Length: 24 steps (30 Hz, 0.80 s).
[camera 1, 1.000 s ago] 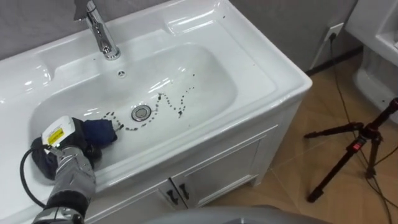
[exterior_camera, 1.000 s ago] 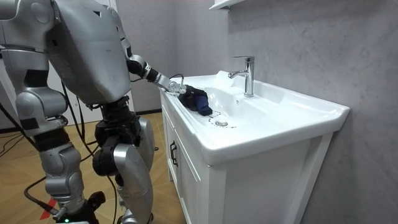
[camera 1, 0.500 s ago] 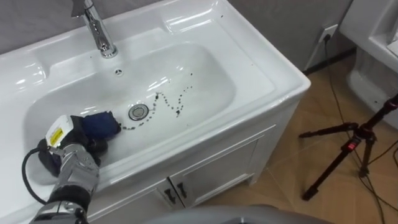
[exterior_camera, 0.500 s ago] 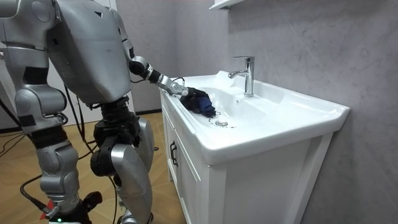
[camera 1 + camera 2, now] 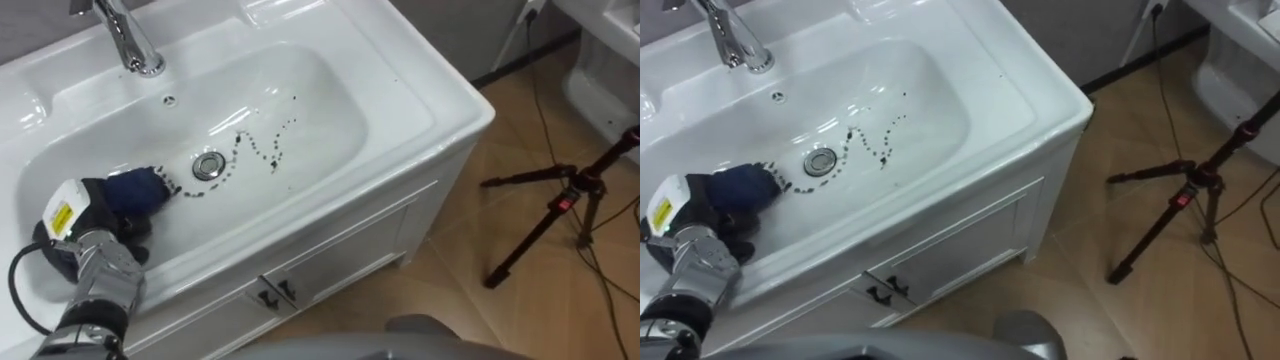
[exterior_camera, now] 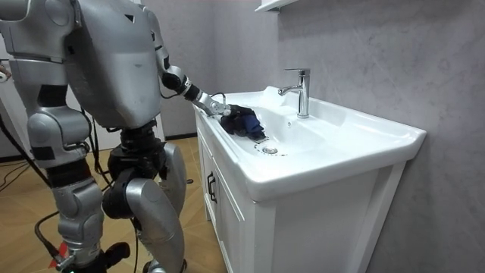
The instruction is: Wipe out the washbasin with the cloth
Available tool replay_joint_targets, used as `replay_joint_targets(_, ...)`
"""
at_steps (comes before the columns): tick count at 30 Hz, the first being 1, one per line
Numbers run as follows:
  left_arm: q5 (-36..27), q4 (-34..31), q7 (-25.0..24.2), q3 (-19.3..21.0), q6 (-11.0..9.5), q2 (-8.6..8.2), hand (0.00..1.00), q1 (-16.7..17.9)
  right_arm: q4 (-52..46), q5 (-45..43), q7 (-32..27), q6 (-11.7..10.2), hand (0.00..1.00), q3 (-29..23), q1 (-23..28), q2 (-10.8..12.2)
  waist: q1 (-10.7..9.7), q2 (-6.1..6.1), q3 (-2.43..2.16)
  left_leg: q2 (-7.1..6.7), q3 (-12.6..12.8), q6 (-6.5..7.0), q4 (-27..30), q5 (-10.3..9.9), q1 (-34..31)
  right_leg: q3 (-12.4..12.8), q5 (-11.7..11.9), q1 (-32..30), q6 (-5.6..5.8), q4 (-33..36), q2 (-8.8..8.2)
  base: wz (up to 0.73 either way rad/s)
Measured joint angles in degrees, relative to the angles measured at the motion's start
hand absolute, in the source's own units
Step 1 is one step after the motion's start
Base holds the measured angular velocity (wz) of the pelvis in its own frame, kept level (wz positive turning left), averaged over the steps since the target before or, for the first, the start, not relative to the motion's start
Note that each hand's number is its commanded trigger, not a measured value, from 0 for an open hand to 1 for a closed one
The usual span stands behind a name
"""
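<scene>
The white basin (image 5: pixel 310 110) has a trail of dark specks (image 5: pixel 255 148) running from the drain (image 5: pixel 208 165) toward its right side. My left hand (image 5: pixel 85 228) is low in the basin's left part, its fingers curled on a dark blue cloth (image 5: pixel 135 190) that lies against the bowl just left of the drain. The chrome faucet (image 5: pixel 125 40) stands at the back rim. In the room view I stand at the cabinet's front, with the left hand (image 6: pixel 216 108) stretched over the rim and the cloth (image 6: pixel 244 121) bunched in the bowl.
Cabinet doors (image 5: pixel 270 290) sit under the basin's front edge. A black tripod (image 5: pixel 560 215) and a cable stand on the wooden floor to the right. A white fixture (image 5: pixel 600 70) is at the upper right.
The eye view has shifted, so the basin sits further up and left. In the room view my left hand and the cloth have slid a little further along the bowl toward the drain.
</scene>
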Motion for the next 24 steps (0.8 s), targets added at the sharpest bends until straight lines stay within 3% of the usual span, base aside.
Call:
replay_joint_targets(5, 0.0, -0.3, 2.0, -1.2, 0.0, 0.4, 1.0, -0.6, -0.1, 0.7, -1.2, -0.1, 0.0, 1.1, -0.5, 0.0, -0.3, -0.15, -0.01, -1.14, -0.3, 0.26, 0.1, 1.0, -3.2, 0.6, 0.1, -3.5, 0.3, 1.3, -1.06, -0.04)
replay_joint_targets(9, -0.3, -0.4, 2.0, -2.5, 0.4, -0.21, 1.0, -2.7, -0.2, 1.5, -1.4, -0.1, 0.0, 1.1, -2.6, 0.0, -0.2, -0.36, 0.14, -2.42, -0.2, 1.09, 0.0, 1.7, -5.0, 1.0, -0.2, -6.0, 0.87, 3.0, -2.2, 0.1)
replay_joint_targets(12, -3.3, 2.9, 1.3, -5.3, 1.7, -1.29, 1.0, -9.0, 0.1, 5.1, -1.8, -0.6, 0.0, 2.2, -4.2, 0.2, -0.4, -1.02, 0.87, -2.82, 0.1, 1.23, 0.1, 2.2, -5.2, 0.9, 0.1, -6.3, 1.52, 2.9, -2.46, 0.25)
replay_joint_targets(14, -8.6, 6.7, 0.2, -5.3, 2.6, -3.9, 1.0, -16.3, 0.0, 6.7, -1.7, -1.3, 0.0, 2.7, -6.2, 0.4, -1.0, -2.09, 1.56, -2.99, 0.8, 1.26, 0.3, 2.2, -6.7, 0.9, 0.7, -7.6, 2.22, 2.8, -2.76, 0.12)
replay_joint_targets(15, -10.2, 7.9, 0.2, -5.3, 2.4, -4.62, 1.0, -18.2, 0.0, 6.9, -1.7, -1.6, 0.0, 2.7, -6.7, 0.4, -1.1, -2.4, 1.77, -3.01, 1.0, 1.34, 0.5, 2.1, -7.2, 0.9, 0.9, -8.1, 2.43, 2.8, -2.81, 0.0)
replay_joint_targets(17, -14.1, 10.0, -1.0, -6.0, 0.9, -6.86, 1.0, -24.7, 0.1, 6.8, -1.1, -2.4, 0.0, 3.5, -7.8, 0.7, -2.3, -3.8, 2.99, -2.63, 2.7, 2.8, 2.4, 1.2, -10.2, 1.7, 2.3, -10.6, 2.81, 2.8, -2.46, -0.19)
replay_joint_targets(19, -16.1, 10.6, -2.7, -7.2, 0.3, -7.5, 1.0, -28.7, 0.1, 6.4, -0.7, -2.4, 0.0, 5.2, -8.3, 0.7, -4.3, -4.59, 3.87, -2.36, 3.3, 3.37, 4.0, 0.9, -12.7, 2.0, 3.6, -12.1, 3.08, 2.7, -2.39, -0.17)
replay_joint_targets(20, -16.3, 11.0, -3.2, -7.4, -0.1, -7.6, 1.0, -30.8, 0.1, 6.4, -0.2, -2.4, 0.0, 6.2, -8.1, 0.4, -5.8, -4.19, 4.23, -2.12, 3.6, 3.74, 4.5, 0.5, -13.5, 2.2, 4.0, -12.5, 3.32, 2.7, -2.5, -0.09)
replay_joint_targets(24, -21.1, 12.3, -7.6, -9.1, -0.6, -7.55, 1.0, -34.1, 1.4, 6.7, 0.9, -2.7, 0.0, 8.1, -7.5, -0.4, -8.7, -3.6, 4.39, -1.77, 4.9, 4.28, 6.5, -0.7, -14.7, 2.6, 4.9, -13.6, 3.24, 3.2, -2.57, -0.18)
